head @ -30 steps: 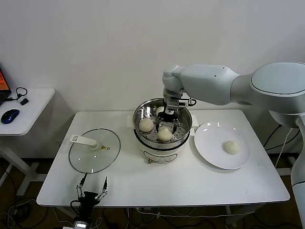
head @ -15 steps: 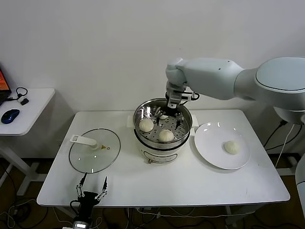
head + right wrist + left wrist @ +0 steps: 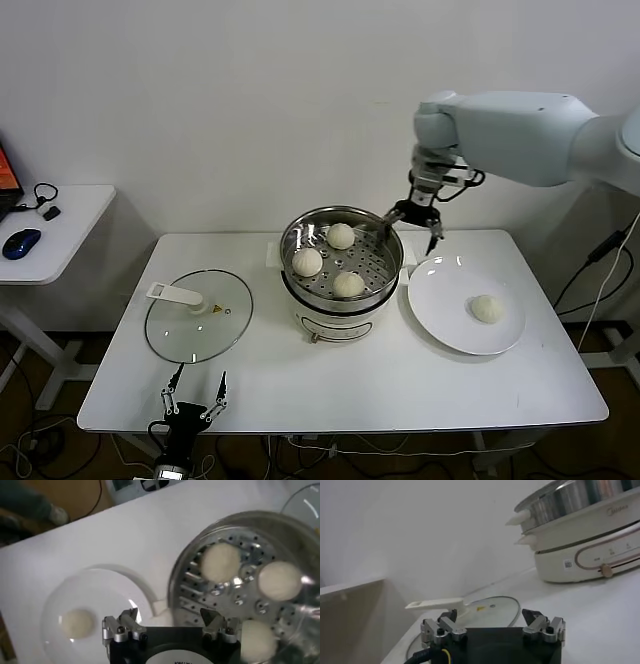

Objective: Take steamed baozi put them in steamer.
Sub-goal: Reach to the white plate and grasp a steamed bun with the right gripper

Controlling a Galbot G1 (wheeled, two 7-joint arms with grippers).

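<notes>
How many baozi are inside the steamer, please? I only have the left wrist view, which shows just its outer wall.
Observer: Three steamed baozi lie on the perforated floor of the steamer.
Operator: Thank you. Are any outside it?
Observer: One, the fourth bun, sits on the white plate at the robot's right of the steamer.
Operator: And where is the right gripper?
Observer: The right gripper hangs open and empty above the steamer's rim on the plate side.
</notes>
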